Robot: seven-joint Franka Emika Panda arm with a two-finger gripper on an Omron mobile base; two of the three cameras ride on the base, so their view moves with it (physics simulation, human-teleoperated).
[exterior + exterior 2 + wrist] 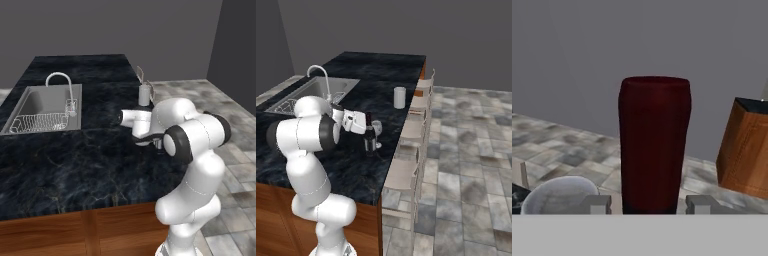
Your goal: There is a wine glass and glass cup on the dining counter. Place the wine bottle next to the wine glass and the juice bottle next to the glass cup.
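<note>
Closest to the hand camera, the dark red neck top of the wine bottle (654,145) rises as a smooth ribbed cylinder between my two finger tips (596,204), which stand one at each side of it. I read the gripper (369,131) as open around that bottle. From the right base view, the near-black bottle (369,139) stands upright on the dining counter (351,170), near its stool-side edge. Just beside it, on the far side, the wine glass (377,131) shows a clear rounded bowl; its rim (559,192) curves at the lower left of the hand view. Farther along the same edge, well apart, the glass cup (399,97) is a whitish plain cylinder. Across the dark marbled top sit a steel sink (35,107), a wire rack (35,122) inside it and a tall arched tap (61,80). Pale stools (406,170) line the counter's edge over grey stone floor tiles. My arm hides the bottle in the left base view.
</note>
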